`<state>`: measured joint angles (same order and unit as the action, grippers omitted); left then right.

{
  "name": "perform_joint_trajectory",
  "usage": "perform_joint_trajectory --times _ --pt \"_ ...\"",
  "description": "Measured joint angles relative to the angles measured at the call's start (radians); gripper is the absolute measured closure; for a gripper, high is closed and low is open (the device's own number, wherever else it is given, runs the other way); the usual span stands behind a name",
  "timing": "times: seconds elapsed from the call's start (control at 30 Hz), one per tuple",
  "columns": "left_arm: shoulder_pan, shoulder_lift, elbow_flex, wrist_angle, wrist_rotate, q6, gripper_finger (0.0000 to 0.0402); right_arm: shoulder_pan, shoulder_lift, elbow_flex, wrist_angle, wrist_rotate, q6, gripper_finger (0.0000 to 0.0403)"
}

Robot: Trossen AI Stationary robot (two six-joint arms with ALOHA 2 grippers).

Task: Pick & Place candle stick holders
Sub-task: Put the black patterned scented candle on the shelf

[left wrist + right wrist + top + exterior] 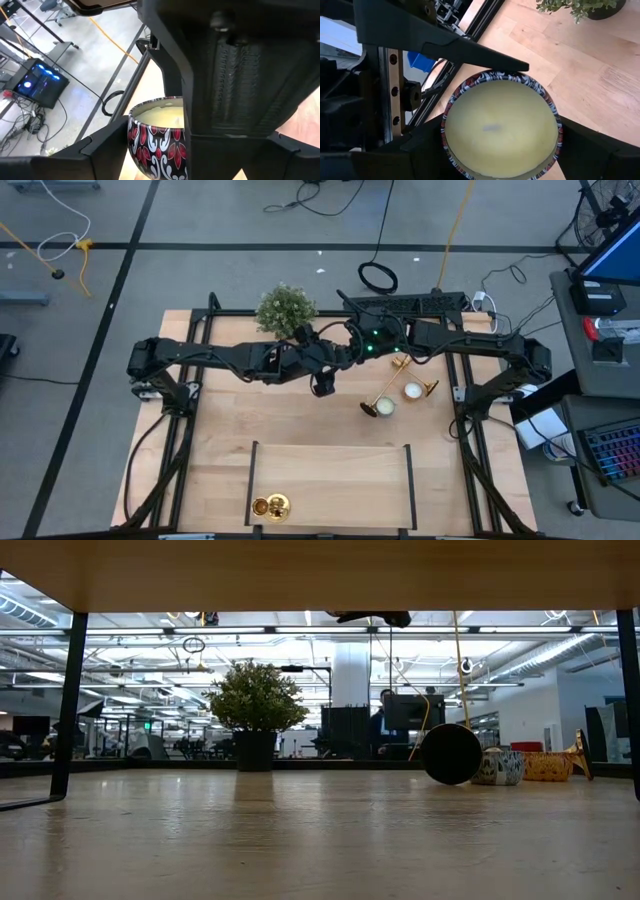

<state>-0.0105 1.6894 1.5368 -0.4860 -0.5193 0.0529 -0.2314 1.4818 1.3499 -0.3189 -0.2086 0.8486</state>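
A patterned red-and-white candle tin (pixel 500 127), filled with cream wax, hangs above the table between both grippers. My right gripper (pixel 500 155) is shut on it. My left gripper (pixel 195 150) is open, with its fingers on either side of the same tin (pixel 157 140). In the high view the arms meet mid-table (pixel 330 362) and hide the tin. Gold candle stick holders lie on their sides right of centre (pixel 385 393) (pixel 400 364) (pixel 430 388). Another stands at the near edge (pixel 270 506). My right gripper pinches the tin's round wall (pixel 444 131) between its two fingers, one on each side. The tin is lifted clear of the table, its open top tipped toward this wrist. My left gripper has one finger (pixel 107 142) right beside the tin's wall (pixel 131 137). I cannot tell whether it touches, because the right gripper hides the other side.
A bushy potted plant (pixel 285 308) stands at the far side, left of centre. Two more candle tins sit on the table among the fallen holders. Two black rails (pixel 255 480) (pixel 410 480) frame a bay at the near edge. Cables and equipment lie beyond the table.
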Motion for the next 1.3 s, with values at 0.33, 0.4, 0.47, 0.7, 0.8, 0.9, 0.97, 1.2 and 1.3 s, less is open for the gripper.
perform_joint_trajectory --times 0.33,0.4,0.47,0.7,0.8,0.9,0.97,1.2,1.3 --pt "0.0 -0.002 0.001 -0.075 0.026 -0.171 0.0104 0.0 0.001 -0.001 0.0 -0.001 -0.026 0.0084" --pt "-0.004 -0.002 0.002 -0.101 0.032 -0.208 0.0104 -0.002 0.002 -0.001 -0.002 0.0 -0.028 0.0081" --pt "-0.012 -0.002 0.002 -0.13 0.036 -0.235 0.0104 -0.003 0.002 -0.001 0.004 0.001 -0.028 0.0079" --pt "-0.04 -0.022 -0.001 -0.242 0.039 -0.351 0.0104 -0.018 -0.001 0.001 0.006 -0.002 -0.027 0.0079" --pt "-0.049 -0.043 -0.001 -0.276 0.043 -0.411 0.0104 -0.026 -0.001 0.001 0.007 -0.004 -0.027 0.0079" --pt "-0.054 -0.088 -0.001 -0.307 0.08 -0.484 0.0104 -0.031 -0.001 0.001 0.003 -0.006 -0.027 0.0079" --pt "-0.059 -0.12 0.0 -0.291 0.097 -0.521 0.0104 -0.033 -0.001 0.001 0.004 -0.016 -0.034 0.0079" --pt "-0.079 -0.229 -0.012 -0.306 0.225 -0.561 0.0104 -0.036 -0.001 0.001 0.008 -0.032 -0.041 0.0078" --pt "-0.082 -0.28 -0.045 -0.303 0.367 -0.564 0.0104 -0.036 -0.001 0.001 0.013 -0.047 -0.036 0.0078"
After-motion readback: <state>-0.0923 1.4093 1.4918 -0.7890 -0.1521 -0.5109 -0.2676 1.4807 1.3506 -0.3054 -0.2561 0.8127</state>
